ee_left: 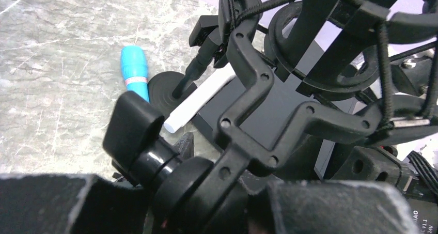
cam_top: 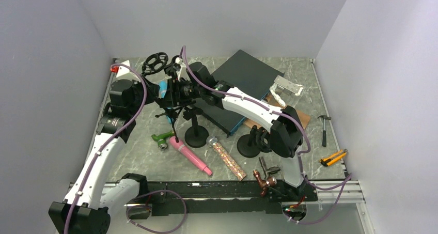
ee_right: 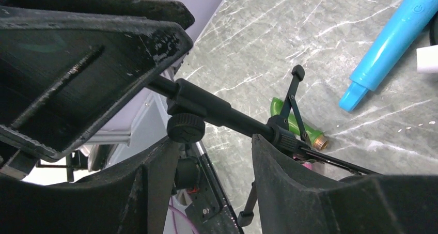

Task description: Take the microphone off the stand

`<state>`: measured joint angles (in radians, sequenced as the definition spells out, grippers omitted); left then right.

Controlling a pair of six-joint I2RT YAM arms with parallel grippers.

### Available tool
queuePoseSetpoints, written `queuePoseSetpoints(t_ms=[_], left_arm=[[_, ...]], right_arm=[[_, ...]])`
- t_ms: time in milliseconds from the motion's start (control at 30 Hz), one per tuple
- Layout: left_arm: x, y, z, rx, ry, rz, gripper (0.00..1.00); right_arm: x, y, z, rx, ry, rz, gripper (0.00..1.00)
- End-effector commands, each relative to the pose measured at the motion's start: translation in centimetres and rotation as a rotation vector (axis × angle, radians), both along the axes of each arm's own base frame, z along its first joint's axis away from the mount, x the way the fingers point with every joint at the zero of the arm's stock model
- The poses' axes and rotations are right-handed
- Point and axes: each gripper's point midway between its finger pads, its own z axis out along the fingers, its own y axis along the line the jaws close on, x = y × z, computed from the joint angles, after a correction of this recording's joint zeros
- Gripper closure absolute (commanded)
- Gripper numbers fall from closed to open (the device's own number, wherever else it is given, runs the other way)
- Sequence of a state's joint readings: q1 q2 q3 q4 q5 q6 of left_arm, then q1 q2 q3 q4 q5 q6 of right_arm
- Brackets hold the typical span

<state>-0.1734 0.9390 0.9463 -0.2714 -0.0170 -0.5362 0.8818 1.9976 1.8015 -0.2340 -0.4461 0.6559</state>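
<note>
A grey marbled surface [cam_top: 139, 159] fills the booth, with a black case [cam_top: 248, 79] lying toward the back. The left arm [cam_top: 98, 157] and right arm [cam_top: 253, 107] both reach in to a black tripod stand [cam_top: 174, 102] topped by a shock mount [ee_left: 330, 87]. The left jaws are clenched on the stand's swivel joint. The right jaws straddle its pole [ee_right: 222, 112], but I cannot tell whether they pinch it. A blue microphone [ee_left: 133, 68] lies flat on the surface, off the stand, just beside a round base [ee_left: 162, 89].
</note>
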Motion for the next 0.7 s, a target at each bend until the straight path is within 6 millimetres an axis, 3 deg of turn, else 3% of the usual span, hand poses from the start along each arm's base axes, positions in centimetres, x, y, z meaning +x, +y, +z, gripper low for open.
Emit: queuePoseSetpoints(t_ms=[0,233,367,533,600,633,667], left_arm=[[-0.4,-1.0,3.5,-0.025,-0.084,-0.038,1.0],[-0.4,-0.5,3.0,-0.011,-0.072,-0.016,1.0],[-0.4,-0.7,3.2,-0.023,-0.072,-0.018,1.0],[-0.3,-0.5,3.4,-0.019,-0.077,-0.011,1.0],[-0.3,-0.7,3.2,-0.03,-0.065,-0.017,1.0],[-0.3,-0.8,3.1,-0.039,-0.055,-0.016,1.0],[-0.4,-0.9,3.0,-0.049,-0.046,-0.018,1.0]], right_arm=[[0.8,-0.1,6.0,0.116,-0.1,-0.049,0.45],[0.6,0.0,6.2,0.122,-0.113,-0.045,0.55],[0.5,0.2,5.5,0.094,-0.126,-0.033,0.69],[-0.1,0.0,5.1,0.086,-0.149,-0.017,0.71],[0.0,-0.1,5.1,0.068,-0.188,-0.016,0.84],[0.1,-0.2,5.1,0.057,-0.227,-0.006,0.96],[0.1,-0.3,5.1,0.046,-0.266,0.0,1.0]])
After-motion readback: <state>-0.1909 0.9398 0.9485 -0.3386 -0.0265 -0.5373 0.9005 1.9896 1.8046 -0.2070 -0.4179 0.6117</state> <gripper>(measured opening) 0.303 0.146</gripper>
